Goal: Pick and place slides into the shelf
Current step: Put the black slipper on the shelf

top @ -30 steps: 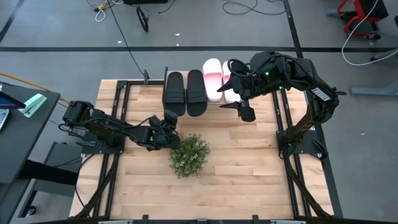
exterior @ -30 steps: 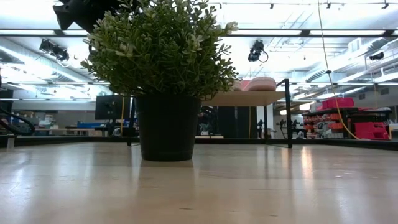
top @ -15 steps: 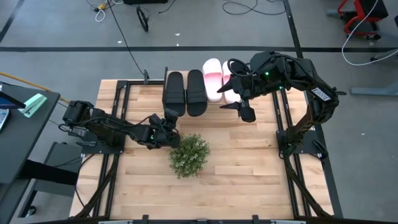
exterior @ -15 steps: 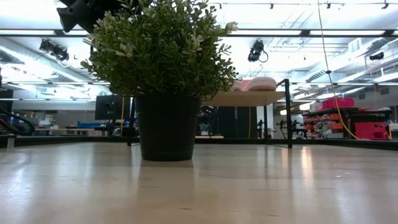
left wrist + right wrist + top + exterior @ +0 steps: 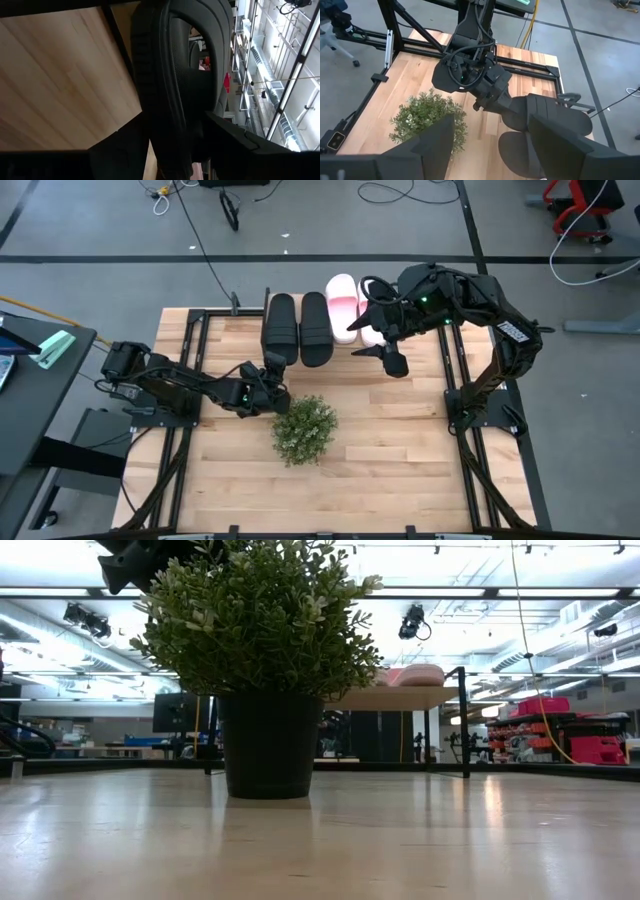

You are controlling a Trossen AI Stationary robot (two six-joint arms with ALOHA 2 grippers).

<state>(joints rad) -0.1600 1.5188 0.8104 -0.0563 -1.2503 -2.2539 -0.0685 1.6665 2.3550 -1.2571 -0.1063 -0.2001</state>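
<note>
Two black slides (image 5: 282,328) (image 5: 316,328) and two pink-and-white slides (image 5: 342,305) (image 5: 371,323) lie side by side on the shelf (image 5: 395,698) at the table's far edge. My left gripper (image 5: 268,378) reaches from the left to the near end of the leftmost black slide (image 5: 185,75) and is part open around it. My right gripper (image 5: 383,355) hovers open and empty just in front of the pink pair, and its fingers (image 5: 555,140) stand wide apart. In the low view only one pink slide (image 5: 410,675) shows on the shelf. My left gripper has the leftmost black slide's near end (image 5: 512,112) between its two part-open fingers (image 5: 227,135). It comes nearly level from the table's left side, across the slide's length. The slide stretches away from the fingers along the shelf beside the other black one.
A potted plant (image 5: 303,428) in a black pot (image 5: 265,755) stands mid-table, just near of my left gripper, and hides much of the low view. Black frame rails (image 5: 190,370) run along the table's left and right sides. Bare wood (image 5: 390,450) lies on the near half.
My left gripper, part open around the black slide, has edged slightly toward the shelf. My right gripper has drifted a little toward the table's left and has stayed open.
</note>
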